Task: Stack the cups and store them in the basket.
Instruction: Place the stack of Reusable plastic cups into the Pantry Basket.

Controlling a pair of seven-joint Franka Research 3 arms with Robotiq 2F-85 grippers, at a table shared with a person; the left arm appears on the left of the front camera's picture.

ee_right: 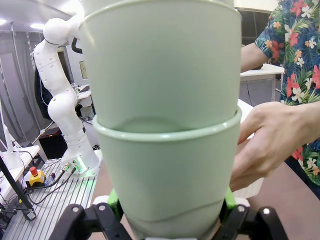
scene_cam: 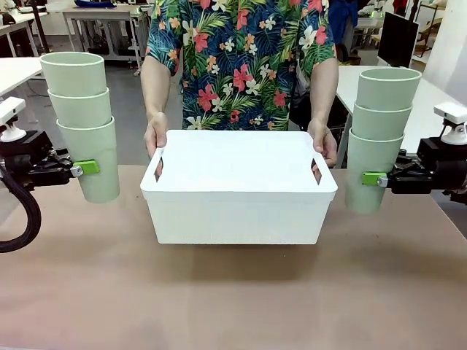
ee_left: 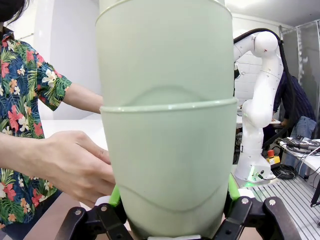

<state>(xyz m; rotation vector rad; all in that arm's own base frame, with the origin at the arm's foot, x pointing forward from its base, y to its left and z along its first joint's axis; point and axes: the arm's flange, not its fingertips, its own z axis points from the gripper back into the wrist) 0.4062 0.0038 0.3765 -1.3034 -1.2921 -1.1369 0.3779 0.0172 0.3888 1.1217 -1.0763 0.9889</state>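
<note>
Brown table (scene_cam: 233, 306), floral shirt (scene_cam: 241, 58), dark monitor (scene_cam: 398, 36), white desk (scene_cam: 14, 73)

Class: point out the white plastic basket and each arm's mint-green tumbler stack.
White rectangular plastic basket (scene_cam: 237, 215): front view, front wall.
Left arm's mint-green tumbler stack (scene_cam: 82, 109): front view, middle cup.
Right arm's mint-green tumbler stack (scene_cam: 381, 120): front view, middle cup.

Held level, fingers pointing inward — the black, green-padded left gripper (scene_cam: 87, 167) clamps the mint-green plastic left tumbler stack (scene_cam: 82, 117), the right gripper (scene_cam: 373, 178) the right tumbler stack (scene_cam: 381, 131).
</note>
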